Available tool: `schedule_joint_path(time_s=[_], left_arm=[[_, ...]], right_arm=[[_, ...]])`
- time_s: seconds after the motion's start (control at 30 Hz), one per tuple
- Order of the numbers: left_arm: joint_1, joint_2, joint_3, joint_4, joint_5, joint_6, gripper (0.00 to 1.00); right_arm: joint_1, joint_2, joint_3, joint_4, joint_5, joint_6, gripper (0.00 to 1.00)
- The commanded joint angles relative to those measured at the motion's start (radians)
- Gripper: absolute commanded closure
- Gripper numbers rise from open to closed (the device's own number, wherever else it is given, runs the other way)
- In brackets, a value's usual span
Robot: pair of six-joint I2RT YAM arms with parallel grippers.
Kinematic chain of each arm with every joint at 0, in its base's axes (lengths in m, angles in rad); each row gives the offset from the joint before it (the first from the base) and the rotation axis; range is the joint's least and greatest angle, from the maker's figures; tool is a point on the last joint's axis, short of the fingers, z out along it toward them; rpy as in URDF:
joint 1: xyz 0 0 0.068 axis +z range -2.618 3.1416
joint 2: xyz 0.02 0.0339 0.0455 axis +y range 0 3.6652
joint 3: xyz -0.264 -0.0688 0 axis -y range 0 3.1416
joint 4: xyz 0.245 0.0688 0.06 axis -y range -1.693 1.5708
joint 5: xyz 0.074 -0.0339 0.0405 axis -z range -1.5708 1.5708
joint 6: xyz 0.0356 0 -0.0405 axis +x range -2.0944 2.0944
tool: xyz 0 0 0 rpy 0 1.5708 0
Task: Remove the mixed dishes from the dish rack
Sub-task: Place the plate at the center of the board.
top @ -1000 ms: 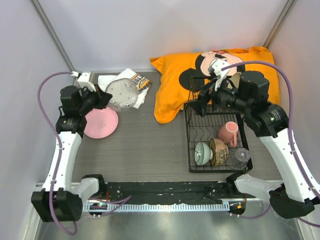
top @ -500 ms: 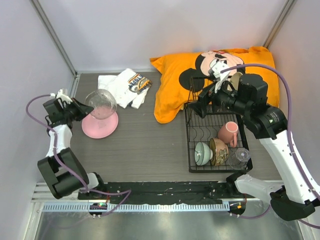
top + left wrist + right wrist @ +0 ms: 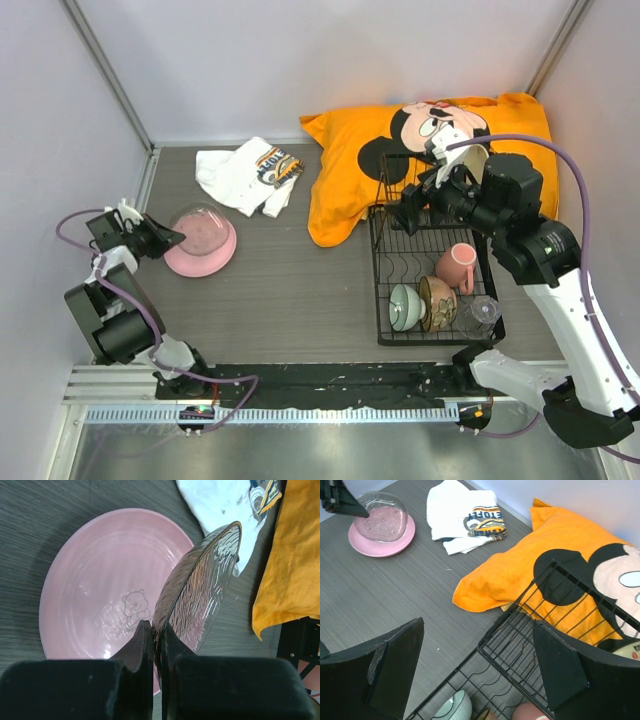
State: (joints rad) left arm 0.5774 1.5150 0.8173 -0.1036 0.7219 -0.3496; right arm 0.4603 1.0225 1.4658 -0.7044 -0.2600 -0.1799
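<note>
**A:** From above, where is the left gripper [image 3: 150,238]?
**B:** At the pink plate [image 3: 203,265], far left. The dish rack [image 3: 378,290] on the right holds the pink mug [image 3: 455,267], green bowl [image 3: 405,305], brown bowl [image 3: 438,302] and clear glass [image 3: 480,313].
**A:** Its wrist view?
**B:** Fingers clamped on a see-through plate [image 3: 200,590], which is tilted over the pink one.
**A:** Right wrist?
**B:** The right gripper [image 3: 477,625] has its fingers wide apart, with nothing between them, above the rack's corner.

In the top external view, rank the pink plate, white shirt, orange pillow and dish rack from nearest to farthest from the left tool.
1. pink plate, right beside the left tool, below the speckled plate it grips.
2. white shirt, behind it.
3. orange pillow, centre back.
4. dish rack, far right.
</note>
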Motion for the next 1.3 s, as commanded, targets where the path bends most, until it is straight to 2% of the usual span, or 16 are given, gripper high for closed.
schedule_joint_path(time_s=[0.0,0.43,0.67,0.73,0.83,0.97,1.07,1.17,1.27], left_arm=[[0.007,0.037,0.005,-0.001,0.002,0.055,1.00],[0.036,0.091,-0.007,-0.050,-0.018,0.135,0.98],[0.050,0.103,0.003,-0.068,-0.003,0.155,0.67],[0.052,0.109,0.009,-0.068,0.004,0.156,0.63],[0.052,0.123,0.013,-0.065,0.010,0.158,0.47],[0.053,0.132,0.019,-0.064,0.008,0.159,0.20],[0.052,0.131,0.025,-0.062,0.004,0.158,0.08],[0.053,0.120,0.032,-0.068,0.007,0.161,0.00],[0.052,0.106,0.042,-0.080,0.016,0.164,0.00]], right_arm=[[-0.006,-0.022,0.004,0.040,0.132,-0.036,0.06],[-0.017,-0.006,-0.007,0.088,0.591,-0.047,0.09],[-0.029,0.008,-0.044,0.126,0.800,-0.075,0.13],[-0.032,0.014,-0.038,0.126,0.832,-0.076,0.14],[-0.037,0.036,-0.022,0.125,0.898,-0.082,0.16],[-0.041,0.057,-0.024,0.123,0.955,-0.099,0.16],[-0.045,0.065,-0.033,0.125,0.978,-0.104,0.17],[-0.054,0.076,-0.044,0.126,0.992,-0.109,0.18],[-0.064,0.083,-0.059,0.134,0.990,-0.109,0.18]])
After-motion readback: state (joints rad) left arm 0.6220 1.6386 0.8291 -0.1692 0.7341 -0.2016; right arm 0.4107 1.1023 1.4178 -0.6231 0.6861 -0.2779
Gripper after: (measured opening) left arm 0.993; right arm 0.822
